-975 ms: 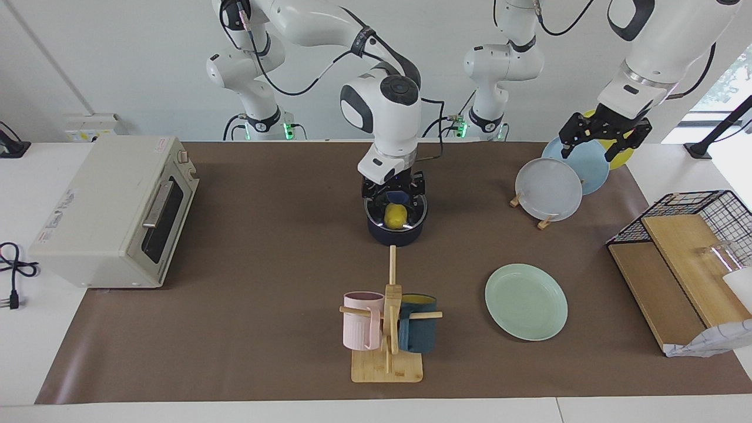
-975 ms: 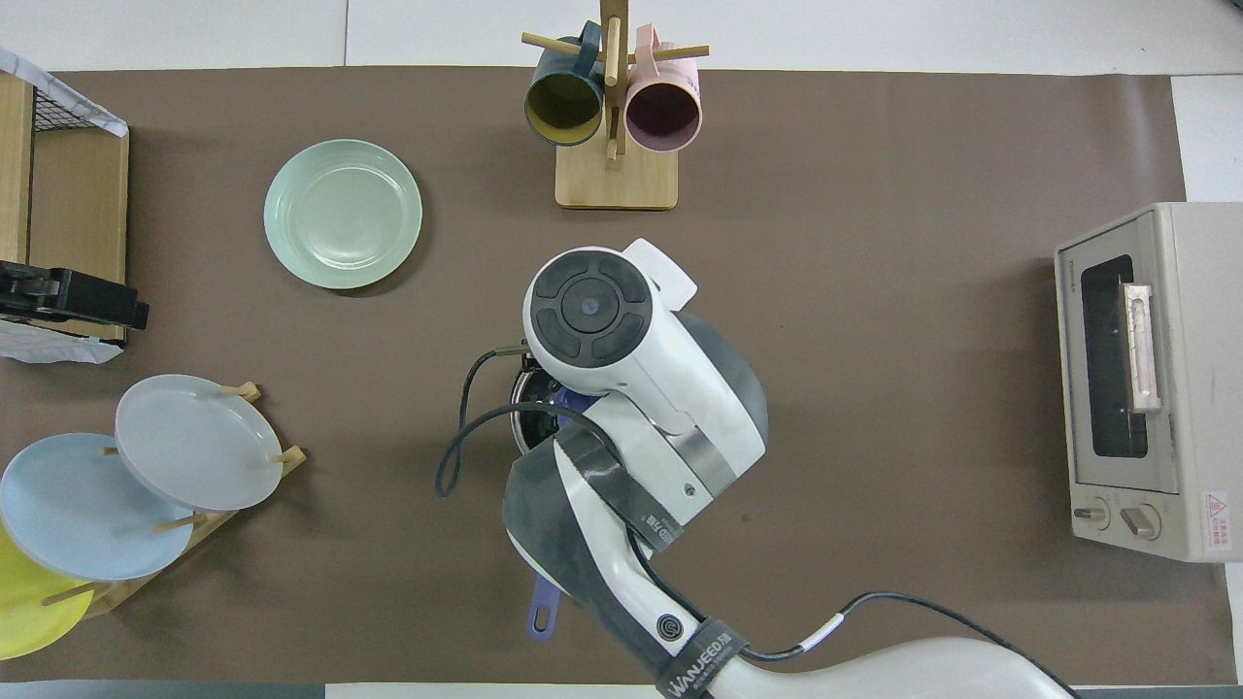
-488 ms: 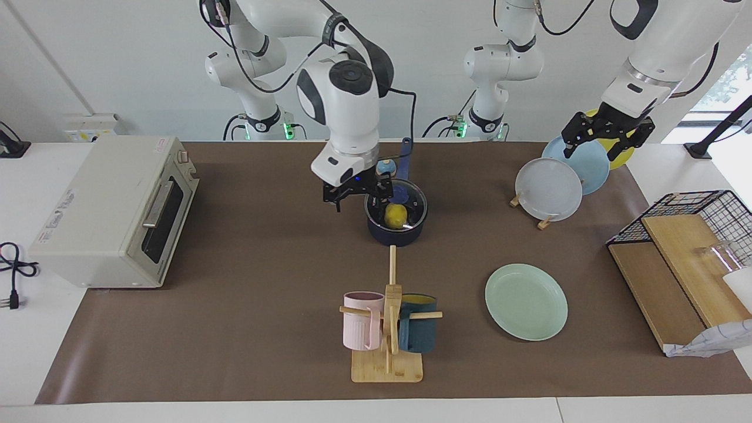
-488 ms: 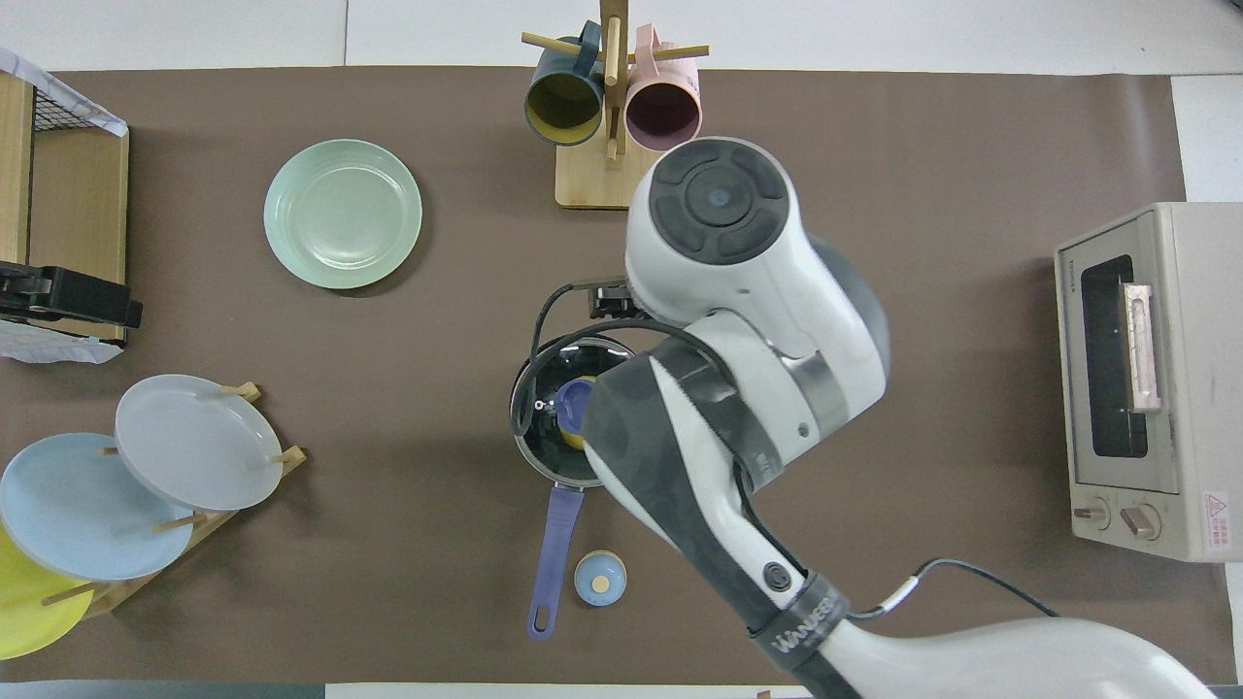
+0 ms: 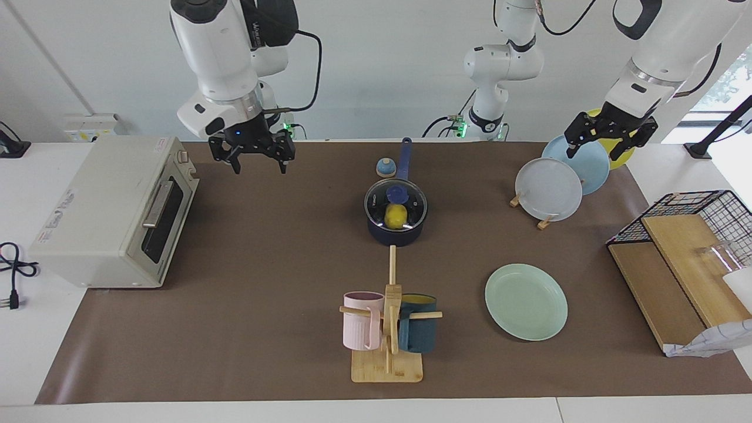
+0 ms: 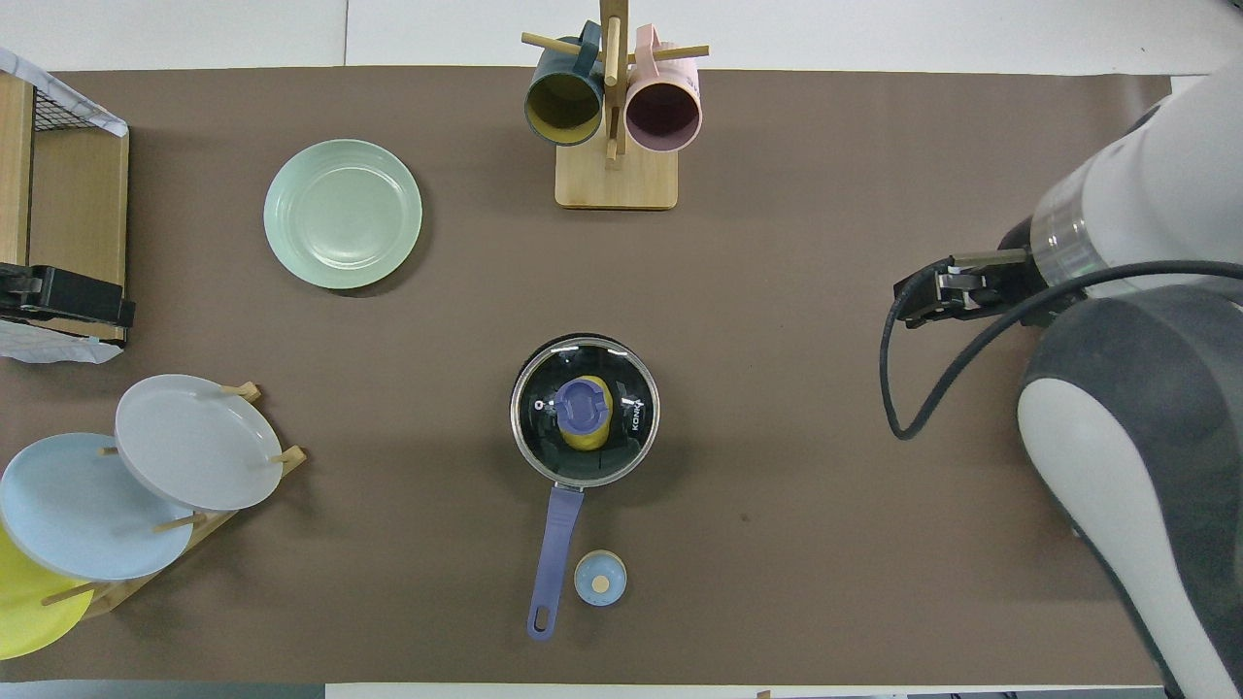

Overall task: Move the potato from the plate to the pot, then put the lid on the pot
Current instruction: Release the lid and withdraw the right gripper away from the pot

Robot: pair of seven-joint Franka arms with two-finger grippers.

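The potato (image 5: 396, 215) sits inside the pot (image 5: 397, 234) at mid-tabletop (image 5: 264, 247), under the glass lid (image 5: 395, 205) that covers it. The mint plate (image 5: 526, 301) lies bare toward the left arm's end. The right hand (image 5: 252, 157) hangs open and empty beside the toaster oven (image 5: 111, 212); the left hand (image 5: 609, 143), open and empty, hovers over the racked plates (image 5: 549, 189).

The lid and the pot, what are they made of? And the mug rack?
The lid looks like clear glass with a shiny metal rim: the yellow potato shows right through it. Its blue knob is probably plastic. The pot seems to be metal with a dark navy coating and a black inside, though a toy one could be plastic. The mug rack looks like pale wood, maybe bamboo, with a matt finish.
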